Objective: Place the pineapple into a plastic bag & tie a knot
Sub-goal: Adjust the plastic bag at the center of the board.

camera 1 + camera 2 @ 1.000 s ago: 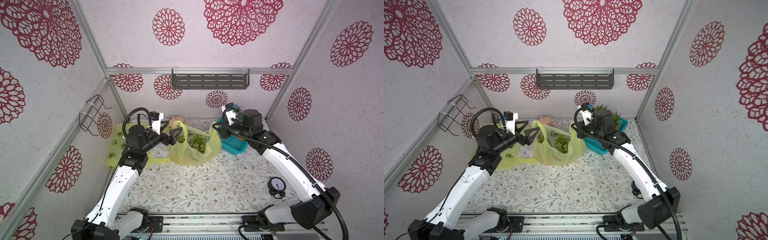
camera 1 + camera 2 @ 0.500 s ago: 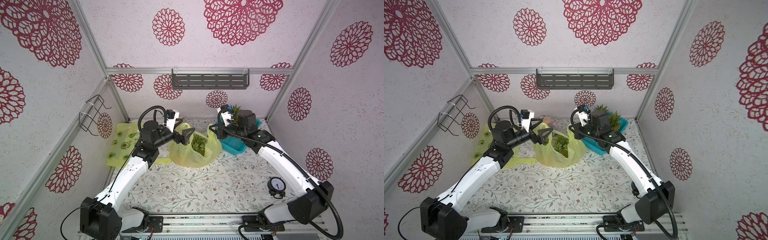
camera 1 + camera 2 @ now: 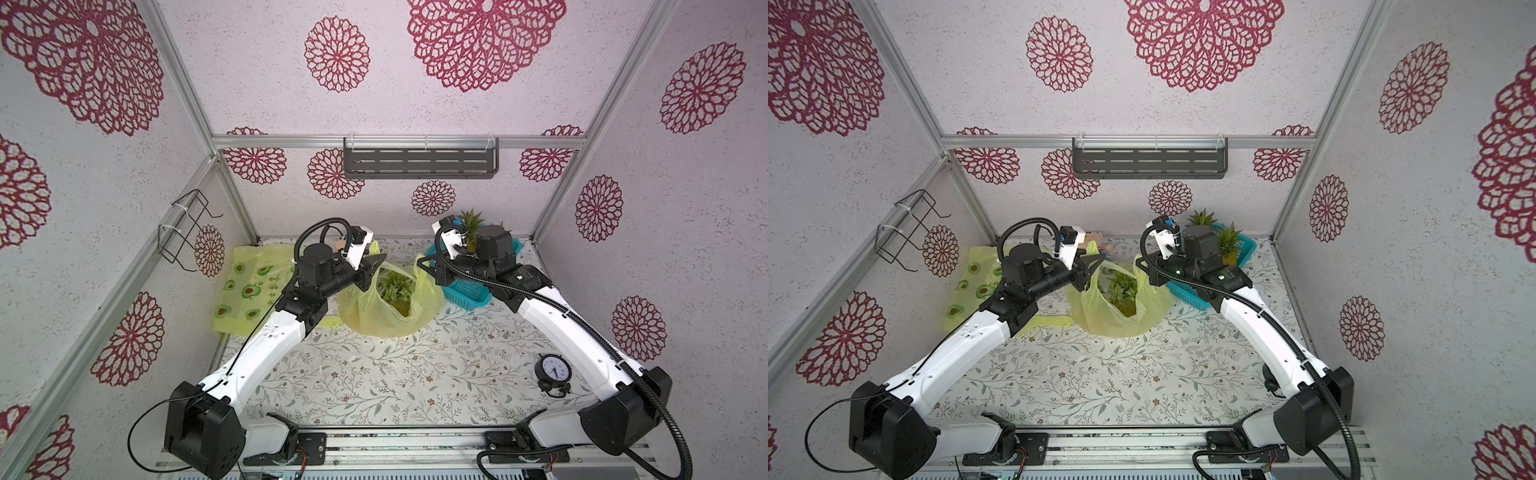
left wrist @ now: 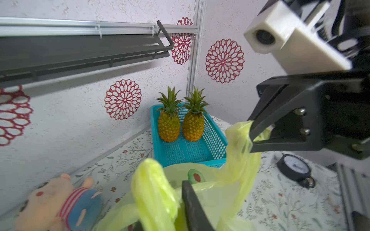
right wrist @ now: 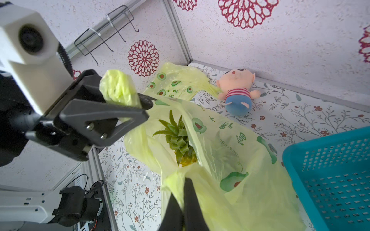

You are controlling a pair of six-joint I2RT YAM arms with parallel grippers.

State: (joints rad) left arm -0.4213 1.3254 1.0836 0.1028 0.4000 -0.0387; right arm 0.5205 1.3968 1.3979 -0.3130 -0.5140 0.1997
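Thin, crinkled yellow-green plastic bag [image 3: 374, 318], avocado-printed, stands open on the floral-patterned table [image 3: 374, 382]. The pineapple [image 5: 178, 140], spiky crown up, sits inside it. The left gripper [image 5: 146, 106] pinches one bunched handle; the right gripper [image 4: 251, 134] pinches the other.

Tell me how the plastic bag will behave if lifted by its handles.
The plastic bag is likely floppy: its film is crumpled and bunches in the left gripper. With the pineapple inside, it would probably sag bottom-heavy and swing.
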